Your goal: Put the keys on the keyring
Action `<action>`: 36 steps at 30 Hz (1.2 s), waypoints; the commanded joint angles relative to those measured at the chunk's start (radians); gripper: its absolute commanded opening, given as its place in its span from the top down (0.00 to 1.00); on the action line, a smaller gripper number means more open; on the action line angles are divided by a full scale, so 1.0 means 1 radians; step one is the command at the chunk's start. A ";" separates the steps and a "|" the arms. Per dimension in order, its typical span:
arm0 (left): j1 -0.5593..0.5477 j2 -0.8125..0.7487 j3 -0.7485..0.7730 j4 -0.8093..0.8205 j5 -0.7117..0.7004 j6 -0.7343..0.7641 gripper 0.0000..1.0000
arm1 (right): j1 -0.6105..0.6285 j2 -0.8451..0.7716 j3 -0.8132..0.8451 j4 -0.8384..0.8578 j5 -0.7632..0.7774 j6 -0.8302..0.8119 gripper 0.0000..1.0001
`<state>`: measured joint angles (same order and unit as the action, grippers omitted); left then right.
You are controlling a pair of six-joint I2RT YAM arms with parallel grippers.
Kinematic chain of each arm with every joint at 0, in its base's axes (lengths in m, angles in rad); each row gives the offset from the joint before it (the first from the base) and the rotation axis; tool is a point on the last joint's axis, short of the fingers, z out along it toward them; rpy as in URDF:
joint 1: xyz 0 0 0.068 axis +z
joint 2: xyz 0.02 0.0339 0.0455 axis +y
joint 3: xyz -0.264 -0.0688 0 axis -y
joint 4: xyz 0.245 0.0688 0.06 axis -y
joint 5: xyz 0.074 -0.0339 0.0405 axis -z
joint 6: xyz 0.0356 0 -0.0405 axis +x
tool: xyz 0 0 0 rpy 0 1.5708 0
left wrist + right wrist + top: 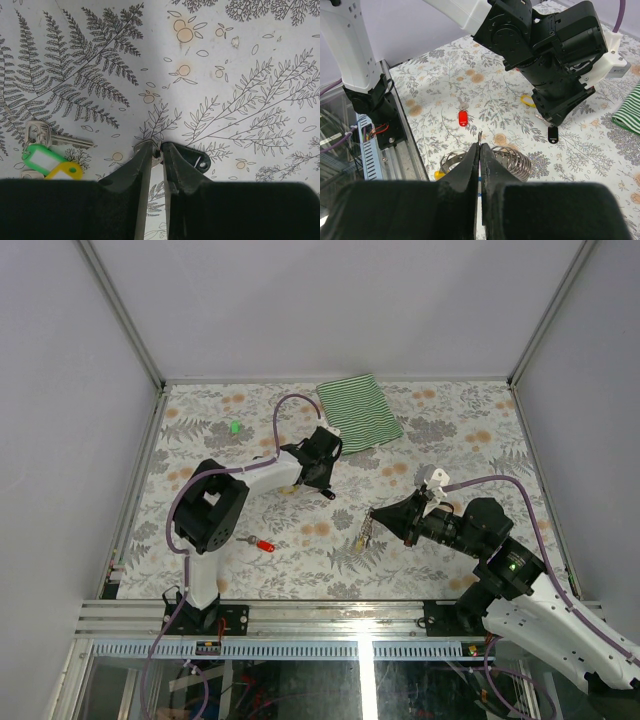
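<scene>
My left gripper is closing on the silvery head of a key whose black tag juts out to the right, just above the table. In the top view this gripper is mid-table, with the black tag below it. My right gripper is shut on a thin keyring whose edge sticks up past the fingertips. In the top view it is a short way right of the left gripper. A red-tagged key lies at the front left and also shows in the right wrist view.
A coil of rings hangs from my right gripper. Green-tagged and yellow-tagged keys lie left of my left gripper. Another green tag lies far left. A green-striped folded cloth lies at the back. White walls enclose the table.
</scene>
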<state>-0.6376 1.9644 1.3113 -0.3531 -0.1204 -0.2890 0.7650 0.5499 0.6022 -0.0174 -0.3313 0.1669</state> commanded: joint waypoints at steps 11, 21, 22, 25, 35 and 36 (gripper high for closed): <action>0.007 0.014 0.022 0.005 0.009 0.010 0.88 | 0.006 -0.004 0.008 0.065 -0.002 0.014 1.00; 0.006 0.013 0.016 0.017 0.041 0.010 1.00 | 0.006 0.001 0.009 0.074 -0.002 0.012 1.00; 0.007 0.010 0.014 0.020 0.043 0.012 1.00 | 0.006 -0.002 0.008 0.075 0.001 0.014 1.00; 0.006 -0.009 0.000 0.035 0.055 0.019 1.00 | 0.005 -0.009 0.008 0.074 0.011 0.011 1.00; 0.003 -0.228 -0.143 0.199 0.216 0.103 1.00 | 0.006 -0.021 0.007 0.140 -0.060 -0.032 1.00; 0.001 -0.263 -0.166 0.225 0.219 0.109 1.00 | 0.006 -0.014 0.016 0.136 -0.064 -0.037 1.00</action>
<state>-0.6376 1.8278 1.1954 -0.2749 0.0357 -0.2325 0.7650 0.5301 0.5846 0.0185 -0.3534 0.1600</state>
